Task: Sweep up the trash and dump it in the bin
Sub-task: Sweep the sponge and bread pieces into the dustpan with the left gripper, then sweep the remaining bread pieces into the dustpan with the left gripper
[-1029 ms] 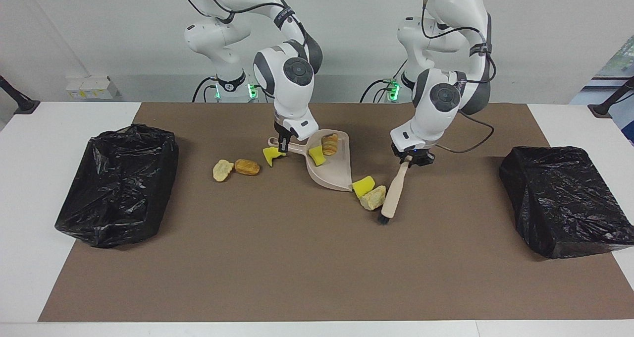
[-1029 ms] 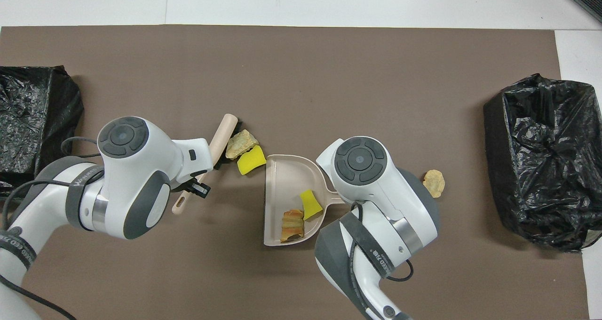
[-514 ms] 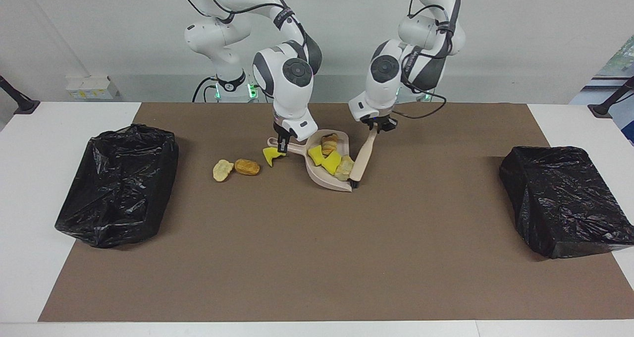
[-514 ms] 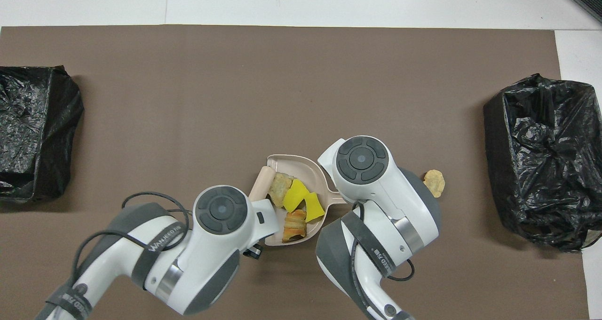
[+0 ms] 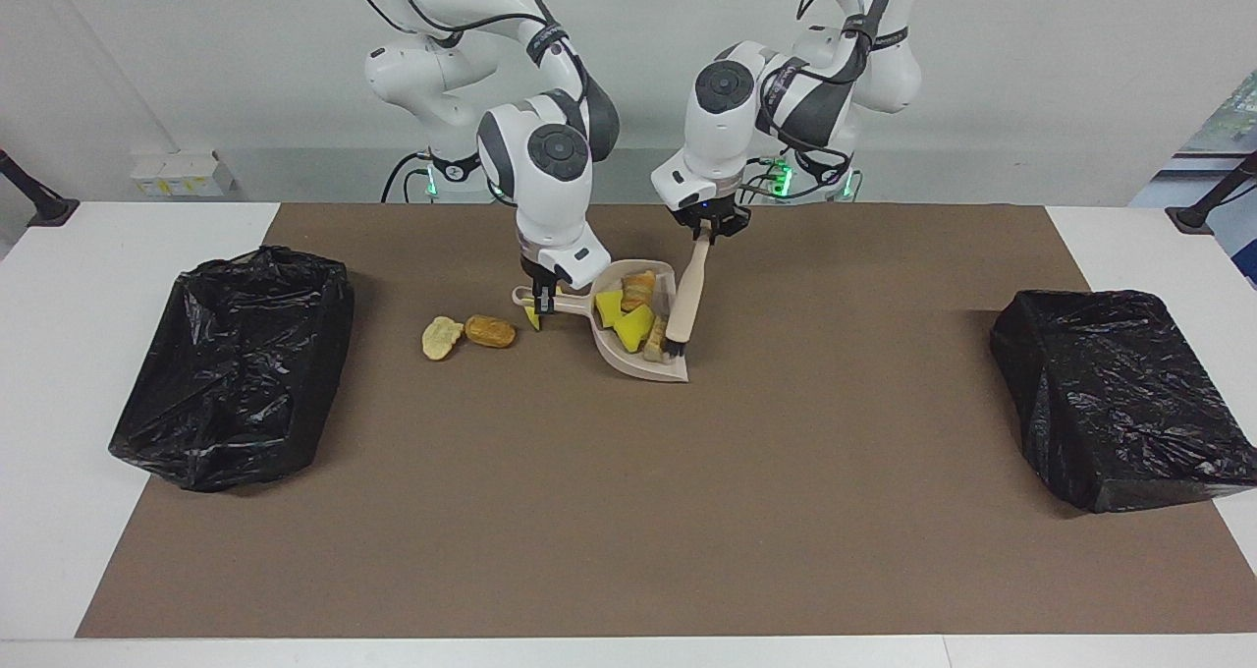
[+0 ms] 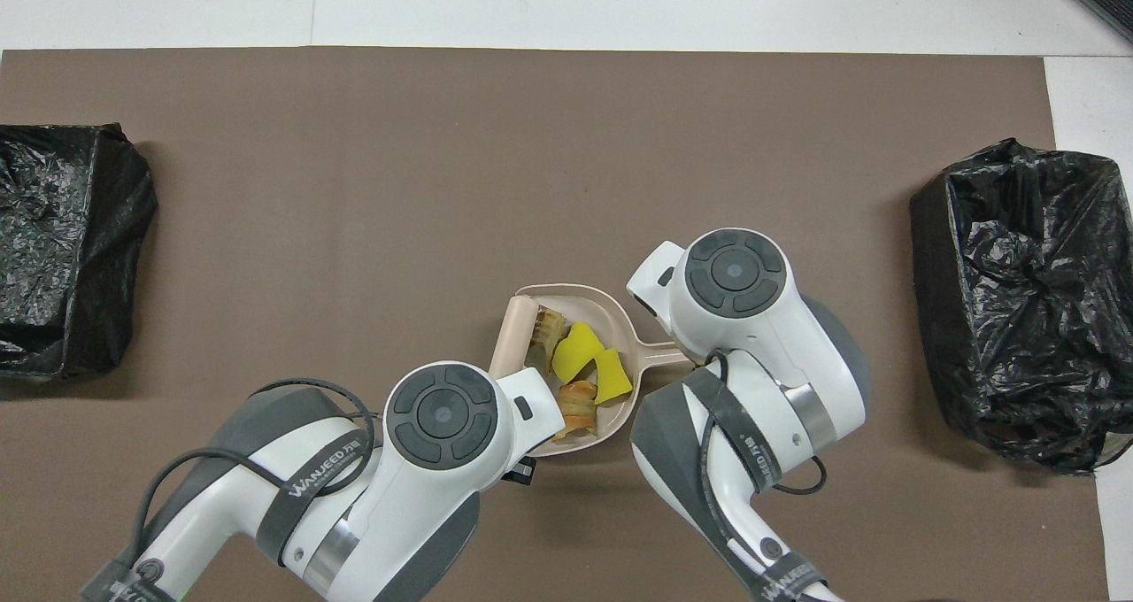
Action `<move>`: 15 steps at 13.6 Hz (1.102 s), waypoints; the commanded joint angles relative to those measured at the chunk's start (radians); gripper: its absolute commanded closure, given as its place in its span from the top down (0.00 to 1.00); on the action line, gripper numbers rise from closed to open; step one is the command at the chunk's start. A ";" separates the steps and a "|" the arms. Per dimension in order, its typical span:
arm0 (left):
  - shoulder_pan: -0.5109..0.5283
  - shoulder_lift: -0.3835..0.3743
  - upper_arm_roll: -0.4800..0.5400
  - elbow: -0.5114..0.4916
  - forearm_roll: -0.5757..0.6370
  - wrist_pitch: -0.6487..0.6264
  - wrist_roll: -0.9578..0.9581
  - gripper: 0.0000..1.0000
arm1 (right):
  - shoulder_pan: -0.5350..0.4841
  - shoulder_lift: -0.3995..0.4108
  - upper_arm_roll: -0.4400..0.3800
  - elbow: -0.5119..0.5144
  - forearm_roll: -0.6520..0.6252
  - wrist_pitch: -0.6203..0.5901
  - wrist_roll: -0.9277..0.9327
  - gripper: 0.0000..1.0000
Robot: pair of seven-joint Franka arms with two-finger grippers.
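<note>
Left gripper: clamping the top of the brush, over the dustpan's open mouth.
Brush: slanting down from the gripper, its long axis running away from the robots, bristles resting at the pan's lip.
Right gripper: gripping the dustpan by its handle, which is pointing toward the right arm's end of the table.
Trash in pan: four scraps sitting inside, two yellow, two bread-like.
Trash on mat: a yellow chunk lying under the right gripper; a pale crust and a brown lump lying just past the handle, toward the lined bin.
Deciding relation: these three are lying on the handle side, away from the pan's mouth and the brush, so the right arm is nearer; the pan probably needs turning.
</note>
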 commanded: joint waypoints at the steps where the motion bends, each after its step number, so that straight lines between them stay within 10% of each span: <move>1: 0.001 -0.052 0.002 0.018 -0.014 -0.070 -0.139 0.00 | -0.039 -0.001 0.005 0.014 0.046 0.014 -0.089 0.00; 7: 0.020 -0.080 -0.006 -0.007 -0.014 -0.095 -0.232 0.00 | -0.068 0.001 0.005 0.014 0.109 0.069 -0.135 0.00; 15: 0.261 0.055 -0.007 -0.059 -0.009 0.068 0.145 0.00 | -0.024 -0.024 0.002 -0.040 0.005 0.125 0.066 0.00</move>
